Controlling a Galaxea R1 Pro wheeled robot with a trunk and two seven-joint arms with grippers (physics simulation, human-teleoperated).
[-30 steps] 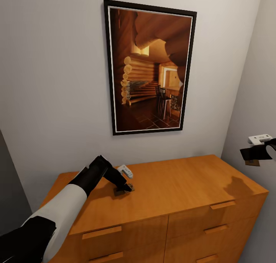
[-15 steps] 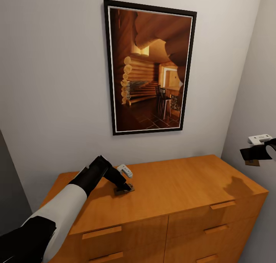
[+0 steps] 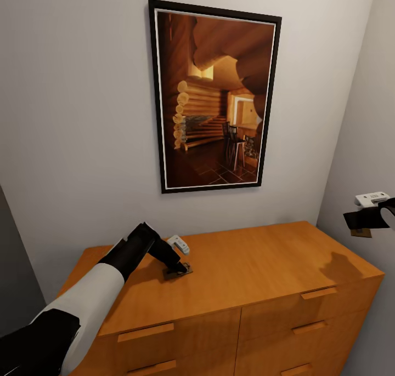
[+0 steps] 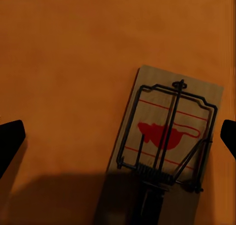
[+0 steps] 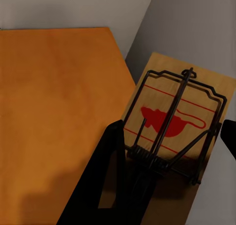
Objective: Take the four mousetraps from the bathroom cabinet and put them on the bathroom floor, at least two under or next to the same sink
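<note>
Mousetrap (image 4: 169, 141): tan board, red mouse print, lying flat on the cabinet (image 3: 263, 261).
Left pincer (image 4: 118, 136): I see it spread wide, reaching down over that trap.
Right pincer (image 5: 172, 136): pinching a second mousetrap (image 5: 182, 121), raised beside the cabinet.

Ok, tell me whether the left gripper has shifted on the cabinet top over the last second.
No. The left gripper sits at the same spot over the mousetrap, unchanged against the cabinet top's back edge and the framed picture.
</note>
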